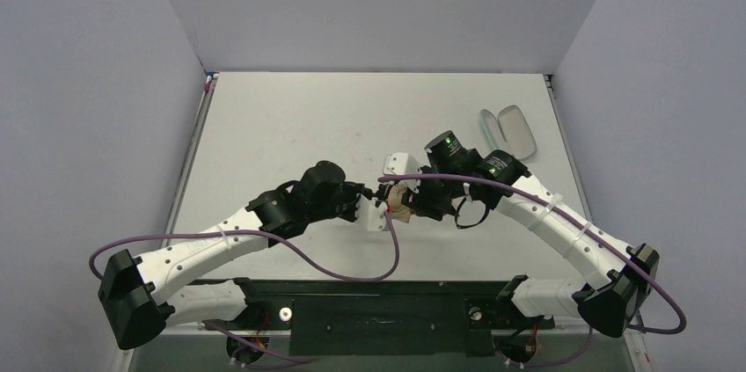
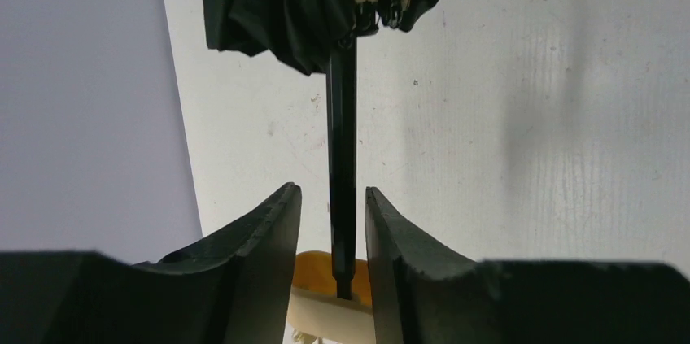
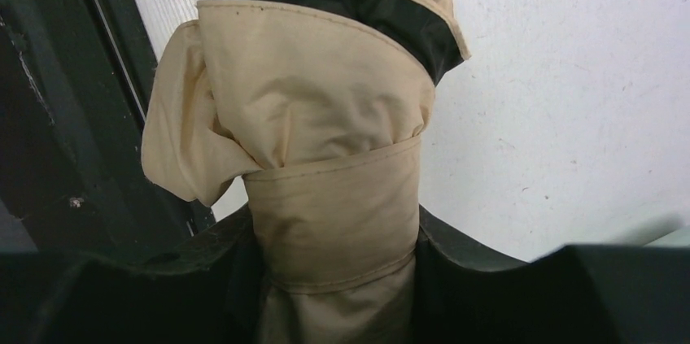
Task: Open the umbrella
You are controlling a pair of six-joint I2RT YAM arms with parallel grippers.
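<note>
The umbrella (image 1: 403,201) is held above the table between both grippers, folded. In the right wrist view its tan fabric (image 3: 317,100) is bunched, with black lining at the top and a tan strap (image 3: 334,198) wrapped round it. My right gripper (image 3: 334,226) is shut on this bundle, a finger on each side. In the left wrist view the thin black shaft (image 2: 342,141) runs from the black canopy folds (image 2: 301,10) down to the beige handle knob (image 2: 325,311). My left gripper (image 2: 332,193) is slightly open by the knob, with the shaft between the fingers.
The pale mint-green hard case (image 1: 517,131) lies open at the table's right rear. The black base rail (image 1: 378,310) runs along the near edge. Purple cables hang from both arms. Grey walls enclose the table (image 1: 290,126) on three sides.
</note>
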